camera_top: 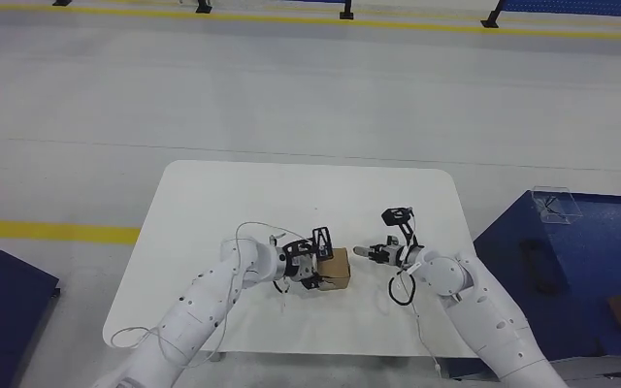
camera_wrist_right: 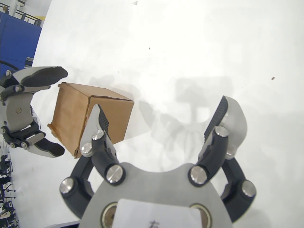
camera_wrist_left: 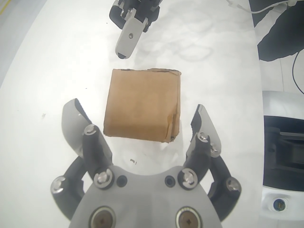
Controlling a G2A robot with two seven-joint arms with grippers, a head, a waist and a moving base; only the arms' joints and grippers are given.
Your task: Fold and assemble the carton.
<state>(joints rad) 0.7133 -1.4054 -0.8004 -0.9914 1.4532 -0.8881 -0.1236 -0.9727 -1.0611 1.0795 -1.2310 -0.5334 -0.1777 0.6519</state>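
1. A brown carton (camera_top: 333,268) sits flat on the white desk (camera_top: 194,204), near the desk's middle and well back from its front edge.
2. The left pincer (camera_top: 310,258) stands at the carton's 9 o'clock. Its arm comes in from about 7 o'clock, the forearm angled across toward the desk's middle. The jaws are spread wide, one on each side of the carton's near end. The left wrist view shows a strip of bare desk between each jaw and the cardboard, so the pincer grips nothing.
3. The right pincer (camera_top: 362,251) stands at the carton's 3 o'clock. Its arm is bent at the elbow and enters from about 5 o'clock, the wrist turned so the pincer points at the carton. The jaws gape wide and are empty. In the left wrist view, the nearest jaw tip is just beyond the carton's far edge, apart from it.
4. The carton is closed up into a box shape. One side shows doubled flap edges, frayed and torn near a lower corner.
5. A blue cabinet (camera_top: 543,272) stands on the floor at the desk's 4 o'clock.
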